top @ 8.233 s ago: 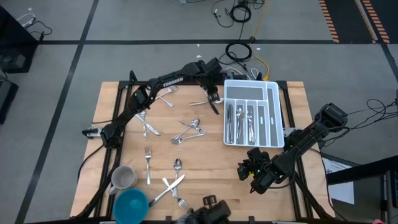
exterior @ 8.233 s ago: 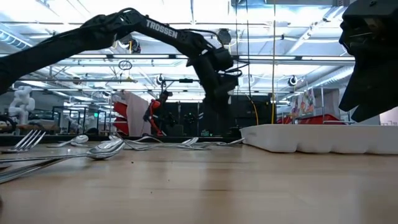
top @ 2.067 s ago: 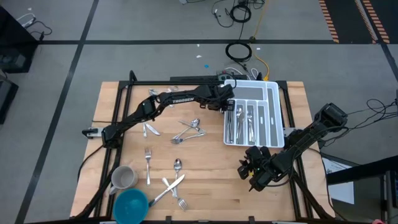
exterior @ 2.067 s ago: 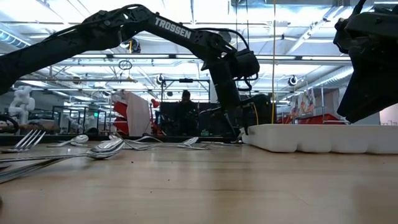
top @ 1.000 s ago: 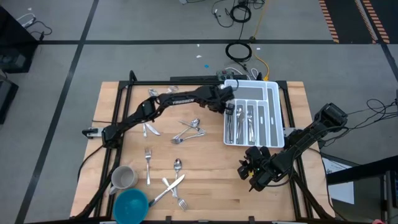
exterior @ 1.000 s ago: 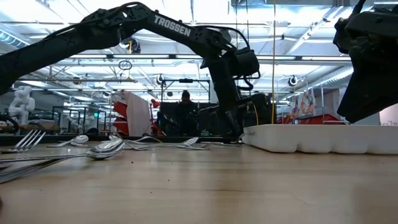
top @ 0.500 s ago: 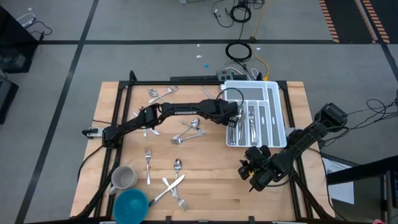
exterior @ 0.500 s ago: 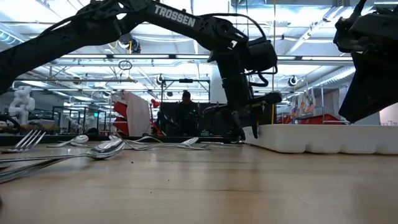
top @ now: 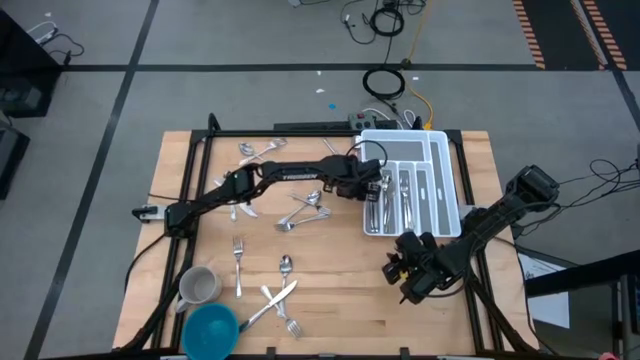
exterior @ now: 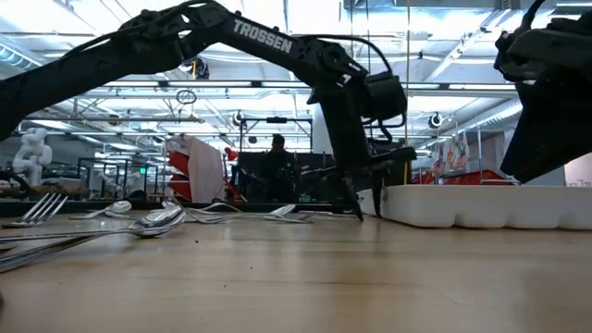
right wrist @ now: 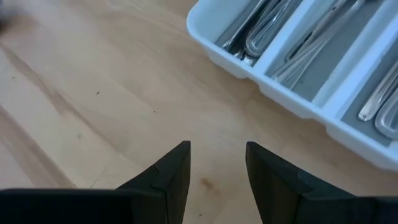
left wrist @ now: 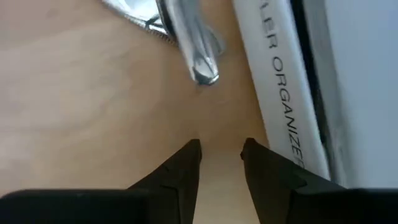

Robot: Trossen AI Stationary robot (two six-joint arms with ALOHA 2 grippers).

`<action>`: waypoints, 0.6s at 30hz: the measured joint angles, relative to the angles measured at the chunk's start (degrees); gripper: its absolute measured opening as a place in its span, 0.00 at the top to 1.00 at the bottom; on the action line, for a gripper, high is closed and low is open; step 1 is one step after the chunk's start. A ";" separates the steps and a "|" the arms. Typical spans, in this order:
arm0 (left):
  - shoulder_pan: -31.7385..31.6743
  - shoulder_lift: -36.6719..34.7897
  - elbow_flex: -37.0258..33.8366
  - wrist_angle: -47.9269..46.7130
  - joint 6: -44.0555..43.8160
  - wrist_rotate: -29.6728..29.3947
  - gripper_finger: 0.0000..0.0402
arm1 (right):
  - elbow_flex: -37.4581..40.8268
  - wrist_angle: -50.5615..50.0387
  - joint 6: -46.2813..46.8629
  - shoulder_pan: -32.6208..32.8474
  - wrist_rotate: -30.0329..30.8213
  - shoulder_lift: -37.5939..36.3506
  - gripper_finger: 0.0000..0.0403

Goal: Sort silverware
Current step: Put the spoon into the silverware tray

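Beside the left wall of the white tray (top: 447, 165), near the table's (top: 330, 280) far edge, our left gripper (left wrist: 220, 157) sits low over the bare wood with its two dark fingers a narrow gap apart and nothing between them. A shiny utensil (left wrist: 189, 43) lies on the wood just ahead of those fingers; it may be a handle end, though we cannot tell which kind of piece it is. We judge the step in hand to be the move between a drop at the tray and the next pick. That pick calls for lowering the fingers to straddle a thin, smooth metal piece lying flat, which could slip. Loose silverware (top: 302, 209) is scattered over the middle, the far left part and the near left part of the table: slim bright forks, spoons and knives, some crossed over each other. More pieces already lie in the tray's long compartments (right wrist: 292, 37). Our right gripper (right wrist: 217, 167) waits open and empty near the tray's near edge. A grey mug (top: 198, 286) and a round blue bowl (top: 209, 328) stand at the near left corner.
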State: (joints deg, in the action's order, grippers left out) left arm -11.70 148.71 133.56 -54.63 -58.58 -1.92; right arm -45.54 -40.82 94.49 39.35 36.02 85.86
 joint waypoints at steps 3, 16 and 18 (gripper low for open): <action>0.21 -2.37 -0.36 -3.24 4.65 -5.73 0.67 | 0.00 0.18 -2.95 -1.78 0.06 0.00 0.64; 0.69 -26.82 -0.11 -15.90 23.35 -12.06 0.67 | -3.96 13.13 -28.68 -22.20 -3.94 -0.24 0.64; 0.98 -32.12 -0.09 -17.08 26.68 -13.95 0.67 | -7.58 12.94 -33.87 -26.91 -4.26 -0.25 0.64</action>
State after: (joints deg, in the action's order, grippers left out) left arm -10.72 116.59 133.47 -71.71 -31.90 -15.87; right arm -53.12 -27.88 60.61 12.44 31.76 85.61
